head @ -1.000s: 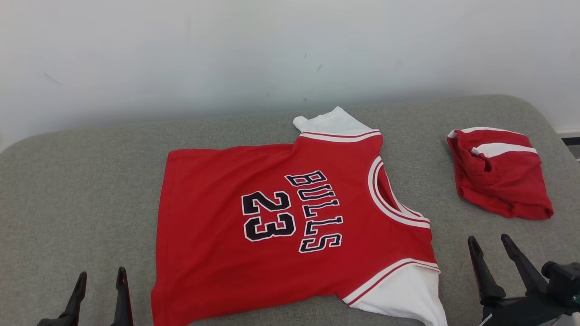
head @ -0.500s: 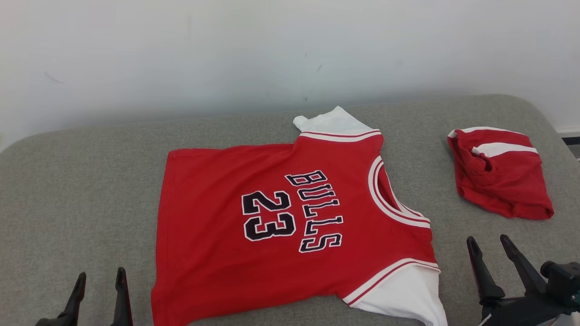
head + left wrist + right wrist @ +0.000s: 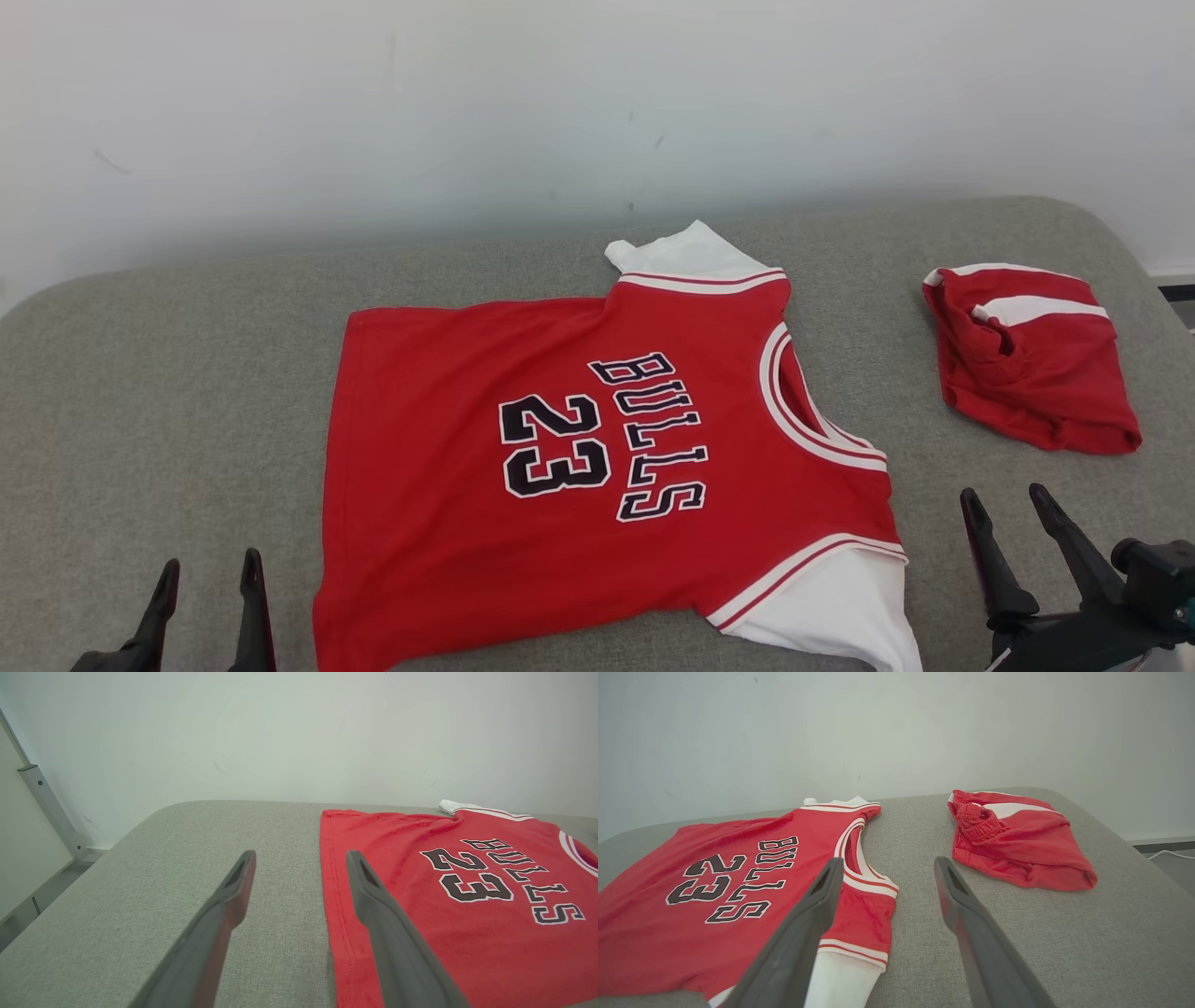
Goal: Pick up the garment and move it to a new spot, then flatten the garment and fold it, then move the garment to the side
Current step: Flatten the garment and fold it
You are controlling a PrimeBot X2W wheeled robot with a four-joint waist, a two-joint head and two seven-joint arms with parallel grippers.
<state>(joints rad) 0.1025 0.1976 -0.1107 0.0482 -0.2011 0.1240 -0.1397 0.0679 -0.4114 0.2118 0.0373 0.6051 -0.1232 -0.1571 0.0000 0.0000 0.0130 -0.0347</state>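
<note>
Red jersey [image 3: 597,457] with white sleeves and black "BULLS 23" lettering lies flat on the grey upholstered surface [image 3: 168,373], between the two grippers and touched by neither. Its long axis runs side to side. The hem sits just to the right of the left gripper [image 3: 210,560], and the neckline points toward the right gripper [image 3: 1005,492]. One white sleeve ends just left of that gripper's fingers.

Both grippers sit low at the near edge, fingers aimed toward the pale wall [image 3: 467,112], spread wide and holding nothing. The right one's fingers lean slightly leftward in the head view.

Beyond the right gripper and a little to its right lies a second red-and-white bundle [image 3: 1027,359]. The right wrist view shows a gathered elastic band on it, so it is probably folded shorts. That view also catches a white cable [image 3: 1169,853] on the floor. The left wrist view shows a metal rail [image 3: 46,807] against the wall, off to that gripper's left.
</note>
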